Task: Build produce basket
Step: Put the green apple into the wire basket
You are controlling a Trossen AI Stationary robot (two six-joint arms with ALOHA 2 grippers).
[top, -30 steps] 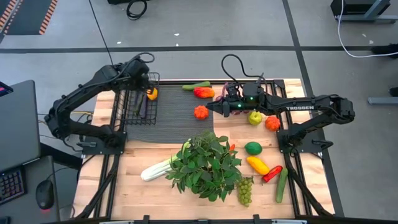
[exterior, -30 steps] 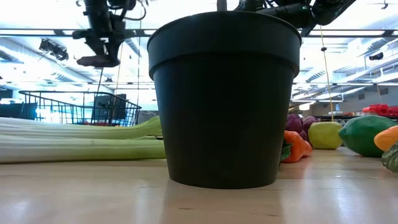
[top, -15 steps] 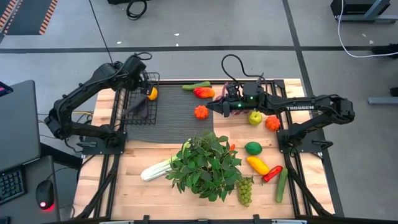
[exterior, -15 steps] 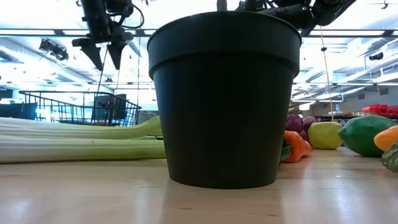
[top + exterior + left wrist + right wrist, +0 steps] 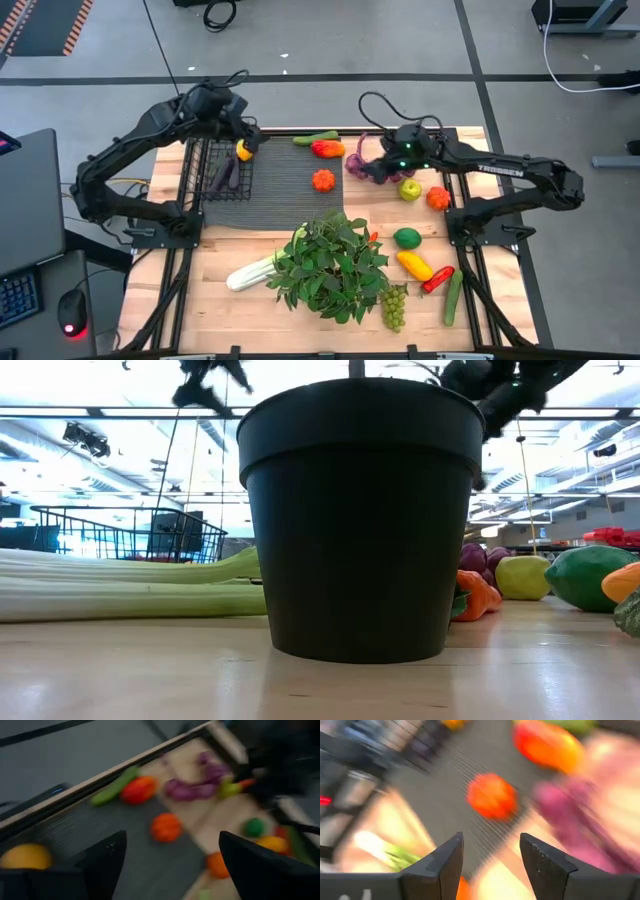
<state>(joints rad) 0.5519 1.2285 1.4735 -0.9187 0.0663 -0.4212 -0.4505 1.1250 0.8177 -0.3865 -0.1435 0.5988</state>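
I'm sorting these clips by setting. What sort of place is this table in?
Probably a robotics lab or workshop in a large industrial hall. The wooden table stands on a bare grey floor with loose cables, and the low view shows a high open ceiling with strip lights.

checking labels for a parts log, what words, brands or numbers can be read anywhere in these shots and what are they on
"TROSSEN": white letters on the right arm, small in the high view and only just readable.
The monitor and the keyboard at the left edge: nothing readable.
The pot, the basket and the toy produce: no text visible.
Both wrist views: too blurred to show any lettering.
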